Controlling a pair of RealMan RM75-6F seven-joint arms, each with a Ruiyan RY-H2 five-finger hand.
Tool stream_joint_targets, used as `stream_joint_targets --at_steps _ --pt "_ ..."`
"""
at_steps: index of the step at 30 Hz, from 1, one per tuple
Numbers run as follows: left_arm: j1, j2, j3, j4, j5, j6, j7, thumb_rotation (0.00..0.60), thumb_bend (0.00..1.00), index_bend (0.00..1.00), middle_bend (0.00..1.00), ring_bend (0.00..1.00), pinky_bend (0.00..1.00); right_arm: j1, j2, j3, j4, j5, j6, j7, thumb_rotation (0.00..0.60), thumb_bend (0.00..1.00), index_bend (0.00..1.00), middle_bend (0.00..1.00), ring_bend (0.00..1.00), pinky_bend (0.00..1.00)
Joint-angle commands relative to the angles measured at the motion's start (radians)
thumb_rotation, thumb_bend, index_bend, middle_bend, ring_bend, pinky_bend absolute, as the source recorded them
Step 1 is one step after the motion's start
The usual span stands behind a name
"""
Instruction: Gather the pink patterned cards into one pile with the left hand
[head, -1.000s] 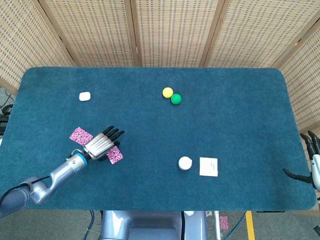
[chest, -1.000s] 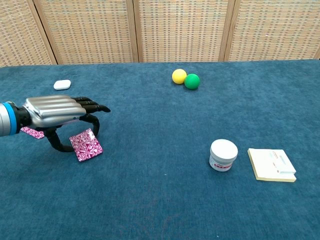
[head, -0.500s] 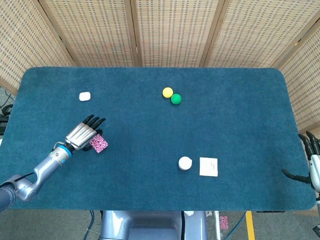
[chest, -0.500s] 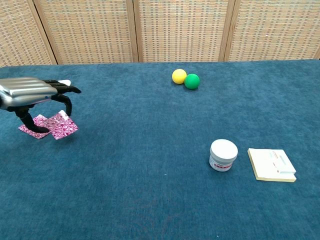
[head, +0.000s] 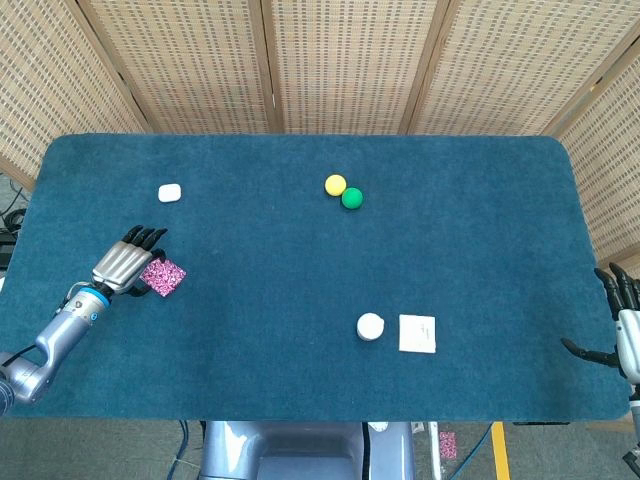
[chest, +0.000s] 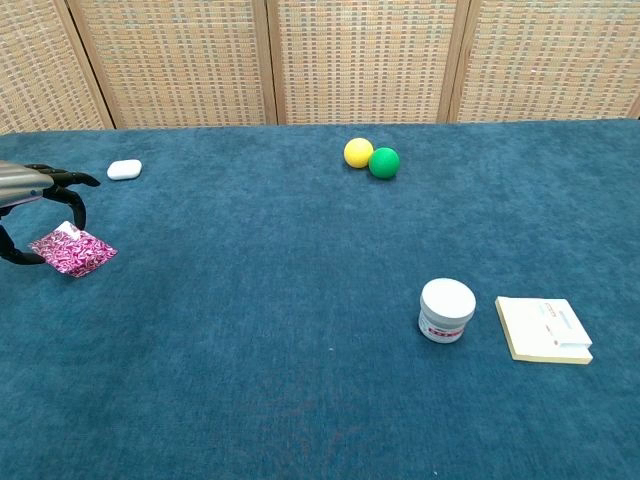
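Left hand (head: 122, 265) near the table's (head: 300, 320) left edge, fingers curled down over the pink cards (head: 163, 277), touching them, cannot tell if it grips, right hand (head: 622, 325) spread at far right

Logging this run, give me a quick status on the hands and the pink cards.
Left hand arched over pink cards, grip unclear. Cards look stacked in one pile. Right hand idle at table edge, fingers apart. Nothing in the way.

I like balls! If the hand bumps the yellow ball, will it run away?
Probably, yes. The yellow ball is round, so it should roll. It touches the green ball, which might stop it or roll too. It looks small, likely light.
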Motion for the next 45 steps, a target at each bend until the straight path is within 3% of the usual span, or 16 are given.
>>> stream_joint_targets --at_steps 1,22,31,36,42,45 --pt "0.004 -0.013 0.006 0.028 0.012 0.000 -0.024 0.600 0.28 0.72 0.00 0.00 0.00 0.000 -0.001 0.001 0.000 0.002 -0.001 -0.002 0.600 0.00 0.00 0.00 0.00 0.00" --pt "-0.020 -0.069 -0.017 0.115 0.007 -0.053 -0.050 0.600 0.28 0.65 0.00 0.00 0.00 0.005 -0.004 0.004 0.012 0.019 -0.018 0.000 0.600 0.00 0.00 0.00 0.00 0.00" --pt "-0.026 -0.064 -0.025 0.101 -0.008 -0.086 -0.054 0.600 0.28 0.54 0.00 0.00 0.00 0.006 -0.006 0.004 0.013 0.018 -0.019 0.000 0.600 0.00 0.00 0.00 0.00 0.00" --pt "-0.025 -0.060 -0.027 0.097 -0.008 -0.086 -0.053 0.600 0.27 0.40 0.00 0.00 0.00 0.006 -0.005 0.004 0.013 0.017 -0.018 0.000 0.600 0.00 0.00 0.00 0.00 0.00" --pt "-0.026 -0.054 -0.029 0.089 -0.008 -0.088 -0.051 0.600 0.27 0.36 0.00 0.00 0.00 0.005 -0.004 0.004 0.012 0.017 -0.018 0.002 0.600 0.00 0.00 0.00 0.00 0.00" --pt "-0.025 -0.053 -0.028 0.086 -0.008 -0.091 -0.051 0.600 0.27 0.26 0.00 0.00 0.00 0.005 -0.004 0.004 0.012 0.015 -0.017 0.002 0.600 0.00 0.00 0.00 0.00 0.00"
